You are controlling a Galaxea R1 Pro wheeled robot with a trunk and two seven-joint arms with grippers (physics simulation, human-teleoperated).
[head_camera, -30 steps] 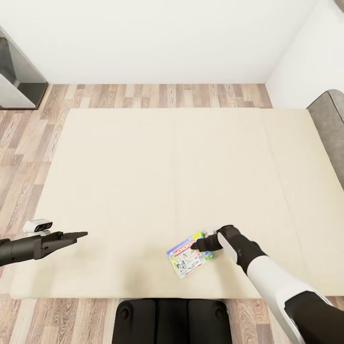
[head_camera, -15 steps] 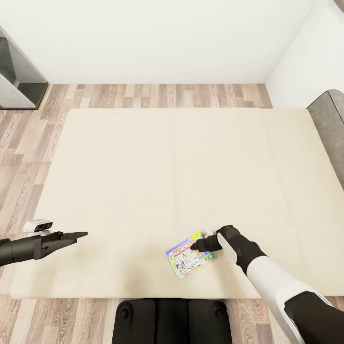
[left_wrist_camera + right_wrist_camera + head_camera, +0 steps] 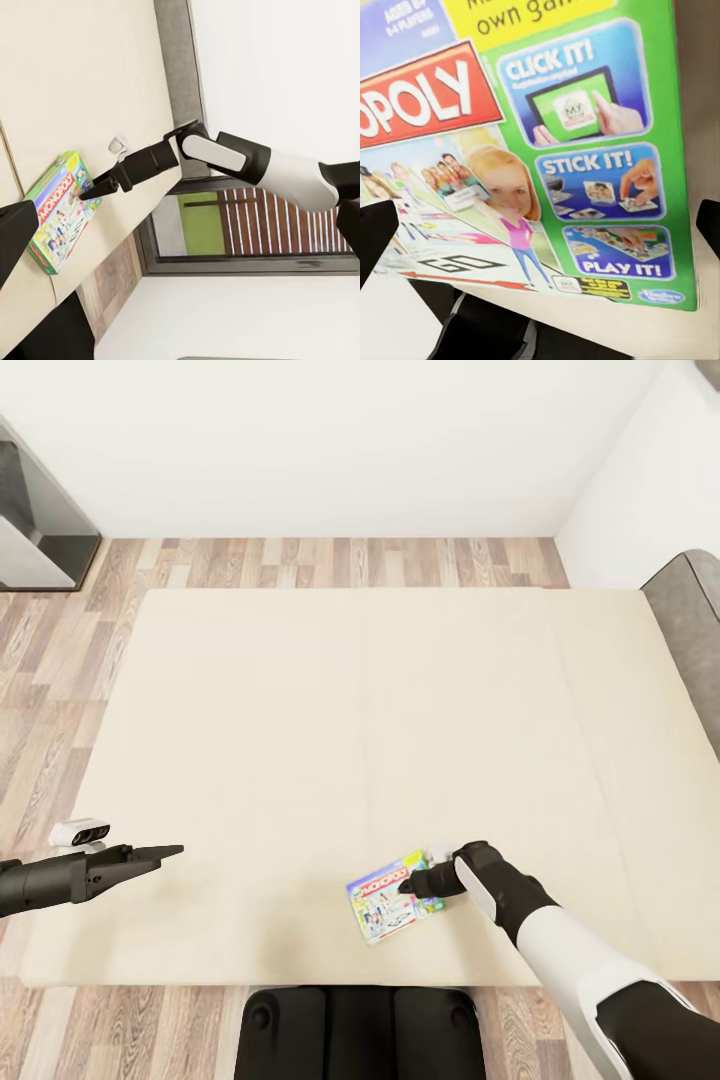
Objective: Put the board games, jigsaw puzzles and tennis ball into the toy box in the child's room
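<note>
Reaching w/ our right gripper [image 3: 412, 883] onto the Monopoly box [image 3: 388, 896], lower centre of frame, flat on the bed [image 3: 300, 710]; fingers spread to straddle its edge. Left gripper [image 3: 160, 852] idles lower left, fingers spread wide.

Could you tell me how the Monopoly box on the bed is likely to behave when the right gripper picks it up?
The Monopoly box looks flat and rigid, so it should probably stay stiff rather than flop. Its printed lid looks glossy, so it may slip between the fingertips of the right gripper. Lying on the soft bed, it might slide if pushed.
</note>
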